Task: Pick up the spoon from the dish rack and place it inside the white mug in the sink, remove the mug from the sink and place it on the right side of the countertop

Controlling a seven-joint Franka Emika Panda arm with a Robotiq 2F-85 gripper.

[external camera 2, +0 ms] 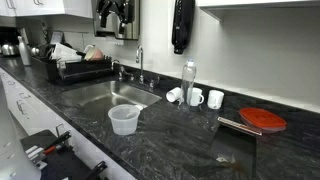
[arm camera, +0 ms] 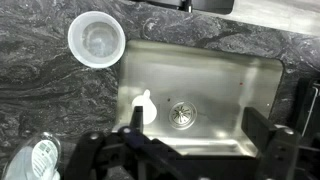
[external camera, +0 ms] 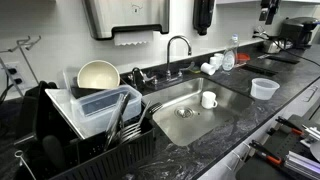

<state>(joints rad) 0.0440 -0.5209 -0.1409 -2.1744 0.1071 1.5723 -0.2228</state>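
Observation:
The white mug (external camera: 209, 99) stands upright in the sink (external camera: 175, 122), right of the drain; the wrist view shows it from above (arm camera: 143, 108). The black dish rack (external camera: 95, 150) stands left of the sink and holds metal utensils (external camera: 125, 112); I cannot tell which one is the spoon. My gripper (arm camera: 195, 130) is open and empty, high above the sink basin (arm camera: 215, 80). It shows at the top of an exterior view (external camera 2: 113, 20). The black countertop (external camera: 255, 115) runs right of the sink.
A translucent round tub (external camera: 264, 88) sits on the counter, also seen in the wrist view (arm camera: 97, 38). A cream bowl (external camera: 98, 75) and clear containers sit in the rack. The chrome tap (external camera: 178, 45) stands behind the sink. Spare mugs (external camera 2: 206, 98), a bottle (external camera 2: 189, 80) and a red lid (external camera 2: 263, 120) stand further along.

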